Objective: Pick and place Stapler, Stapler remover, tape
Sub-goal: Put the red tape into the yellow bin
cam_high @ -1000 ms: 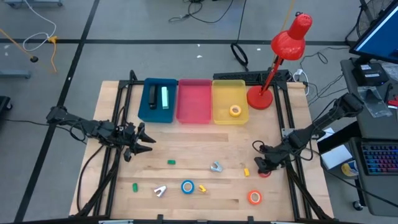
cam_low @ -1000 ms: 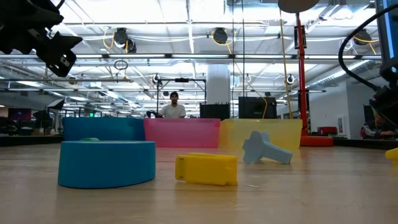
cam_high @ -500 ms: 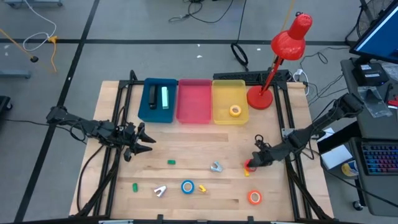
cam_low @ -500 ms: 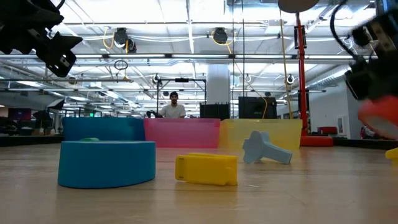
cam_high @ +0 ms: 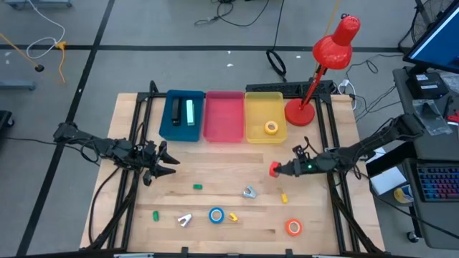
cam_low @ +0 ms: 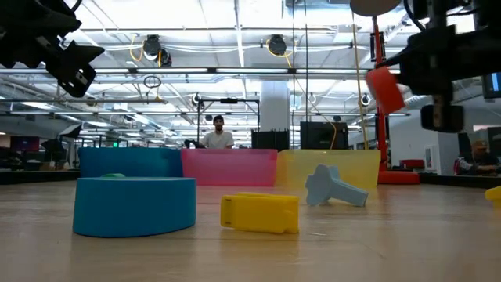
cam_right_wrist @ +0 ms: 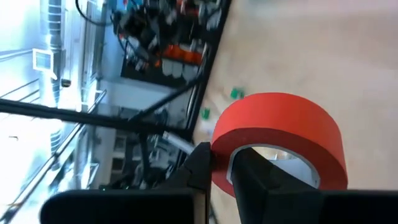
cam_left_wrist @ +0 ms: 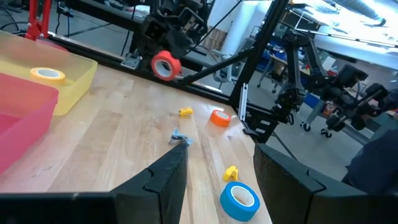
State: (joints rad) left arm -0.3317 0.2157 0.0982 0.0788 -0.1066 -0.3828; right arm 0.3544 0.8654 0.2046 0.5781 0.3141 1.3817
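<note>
My right gripper [cam_high: 280, 170] is shut on a red tape roll [cam_high: 273, 170], held in the air over the table's right half, in front of the yellow bin [cam_high: 252, 115]. The roll also shows in the low view [cam_low: 383, 88] and the left wrist view [cam_left_wrist: 165, 64]. My left gripper [cam_high: 166, 163] waits open and empty over the table's left part. A yellow tape roll [cam_high: 271, 127] lies in the yellow bin. Staplers lie in the blue bin [cam_high: 169, 129]. A pink bin [cam_high: 224, 132] stands between the two. My right gripper pinches the red roll's wall [cam_right_wrist: 221, 167], one finger [cam_right_wrist: 261, 174] inside the hole and the other [cam_right_wrist: 200, 167] outside. The fingers come level from the table's right side. The roll is lifted clear of the table, sticking out beyond the fingertips.
On the table's near half lie a blue tape roll [cam_high: 216, 215], an orange tape roll [cam_high: 293, 227], a grey staple remover [cam_high: 249, 192], a white one [cam_high: 185, 219], and small green [cam_high: 198, 187] and yellow [cam_high: 284, 197] pieces. A red desk lamp [cam_high: 300, 112] stands at the far right.
My right gripper has risen from the table near its right edge with the red roll, tipped from pointing down to level, and swung toward the table's left and far side, nearer the yellow bin. The roll is now lifted clear.
</note>
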